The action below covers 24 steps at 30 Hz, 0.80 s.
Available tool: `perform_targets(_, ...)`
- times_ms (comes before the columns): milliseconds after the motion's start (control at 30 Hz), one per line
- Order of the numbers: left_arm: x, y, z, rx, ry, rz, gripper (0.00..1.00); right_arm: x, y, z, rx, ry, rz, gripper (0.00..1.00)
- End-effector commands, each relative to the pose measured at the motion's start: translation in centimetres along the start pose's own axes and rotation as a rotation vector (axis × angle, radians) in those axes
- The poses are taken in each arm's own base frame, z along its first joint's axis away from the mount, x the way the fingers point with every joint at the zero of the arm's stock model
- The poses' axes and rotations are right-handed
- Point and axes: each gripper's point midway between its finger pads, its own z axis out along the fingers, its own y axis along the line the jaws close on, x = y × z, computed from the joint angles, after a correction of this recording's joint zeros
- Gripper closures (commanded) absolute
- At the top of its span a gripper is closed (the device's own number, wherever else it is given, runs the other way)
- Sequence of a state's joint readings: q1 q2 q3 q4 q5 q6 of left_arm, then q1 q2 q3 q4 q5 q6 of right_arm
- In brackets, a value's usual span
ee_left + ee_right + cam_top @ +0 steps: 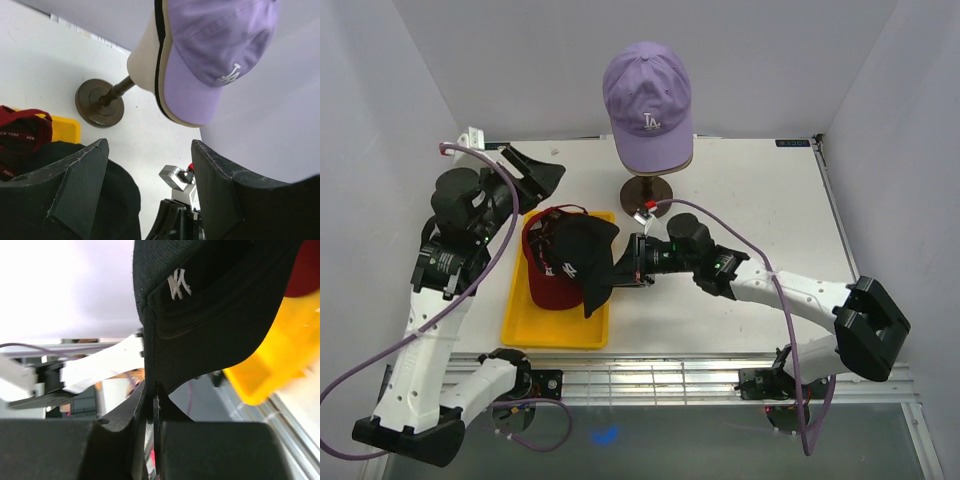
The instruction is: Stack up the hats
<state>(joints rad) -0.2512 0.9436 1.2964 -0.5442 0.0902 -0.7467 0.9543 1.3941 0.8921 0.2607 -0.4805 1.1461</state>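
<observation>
A lavender cap with a white LA (648, 100) sits on the cream mannequin head, with a dark edge of another cap under it (161, 60). It also shows in the left wrist view (210, 55). My right gripper (623, 265) is shut on the rim of a black cap with a white NY (582, 260), held over the yellow tray (550, 328); the cap fills the upper middle of the right wrist view (210, 305). A dark red cap (548, 285) lies in the tray under it. My left gripper (542, 172) is open and empty, above the tray's far end.
The mannequin's dark round stand (646, 190) is on the white table behind the tray. White walls close in the back and sides. A metal rail runs along the table's near edge (670, 375).
</observation>
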Motion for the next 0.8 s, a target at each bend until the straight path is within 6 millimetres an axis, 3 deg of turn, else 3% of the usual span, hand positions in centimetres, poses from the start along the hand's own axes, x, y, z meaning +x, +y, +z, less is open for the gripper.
perform_targets(0,-3.1,-1.7,-2.6,0.012,-0.115,-0.033,0.23,-0.7,8.1,-1.9,-0.202,0.013,-0.091,0.92)
perform_targets(67,-4.4,-1.8,-3.4,-0.002,-0.172,-0.046,0.23,-1.0,11.4,-3.0,-0.269,0.017,-0.123,0.92)
perform_targets(167,-5.9,-2.1,-5.0,-0.005,-0.247,-0.075,0.23,-1.6,14.2,-4.0,-0.326,0.022,-0.145,0.92)
perform_targets(233,-6.4,-1.9,-5.8,-0.013,-0.286,-0.097,0.23,-2.3,17.3,-4.9,-0.402,0.018,-0.175,0.92)
perform_targets(333,-7.9,-1.7,-8.2,-0.011,-0.397,-0.143,0.23,-4.5,21.3,-6.5,-0.503,-0.009,-0.234,0.92)
perform_targets(367,-8.6,-2.0,-9.6,0.01,-0.441,-0.156,0.23,-6.1,21.4,-6.6,-0.501,-0.026,-0.239,0.92)
perform_targets(433,-9.2,-1.7,-10.5,-0.002,-0.489,-0.16,0.23,-7.9,25.2,-8.5,-0.607,-0.062,-0.299,0.92)
perform_targets(467,-9.4,-1.6,-10.7,-0.006,-0.499,-0.152,0.23,-9.5,25.1,-8.3,-0.613,-0.068,-0.296,0.92)
perform_targets(500,-9.4,-1.7,-10.8,-0.004,-0.501,-0.147,0.23,-10.2,26.4,-9.1,-0.659,-0.074,-0.302,0.92)
perform_targets(533,-9.4,-1.6,-10.8,-0.006,-0.498,-0.144,0.23,-10.8,29.1,-10.5,-0.716,-0.091,-0.353,0.92)
perform_targets(600,-9.0,-1.3,-10.4,-0.022,-0.479,-0.141,0.23,-13.5,29.4,-10.2,-0.729,-0.109,-0.351,0.92)
perform_targets(633,-8.9,-1.2,-10.3,-0.022,-0.474,-0.14,0.22,-13.9,31.9,-12.0,-0.795,-0.122,-0.377,0.92)
perform_targets(667,-8.6,-1.0,-10.1,-0.03,-0.467,-0.141,0.23,-16.5,31.2,-11.5,-0.79,-0.154,-0.353,0.92)
perform_targets(733,-8.3,-0.8,-10.0,-0.031,-0.46,-0.141,0.23,-18.5,32.4,-12.9,-0.844,-0.179,-0.34,0.92)
perform_targets(767,-8.1,-0.7,-9.8,-0.035,-0.452,-0.139,0.23,-21.0,32.9,-13.8,-0.868,-0.237,-0.354,0.92)
